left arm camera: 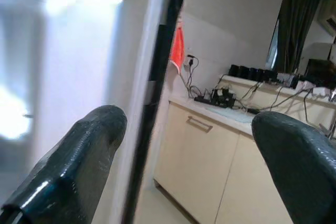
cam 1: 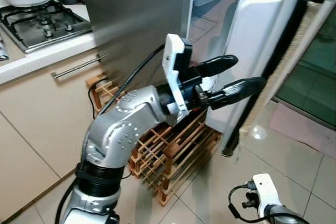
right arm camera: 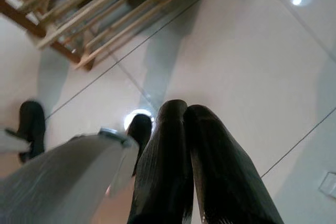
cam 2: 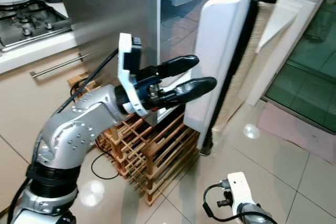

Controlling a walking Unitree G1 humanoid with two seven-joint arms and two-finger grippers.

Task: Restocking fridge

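Note:
The fridge (cam 1: 136, 19) has a steel side, and its white door (cam 1: 252, 35) stands open on pale inner shelves (cam 1: 210, 3). My left gripper (cam 1: 248, 72) is raised at the door's inner face, open, with nothing between its fingers. In the left wrist view the door's edge with its black seal (left arm camera: 157, 77) runs between the two spread fingertips (left arm camera: 79, 166). My right arm (cam 1: 265, 190) hangs low near the floor. Its gripper (right arm camera: 185, 109) is shut on nothing and points at the tiles.
A wooden wine rack (cam 1: 173, 150) stands on the floor against the fridge, under my left arm. A gas hob (cam 1: 42, 22) and beige cabinets (cam 1: 47, 103) are to the left. A glass door (cam 1: 315, 61) and a mat (cam 1: 304, 127) lie to the right.

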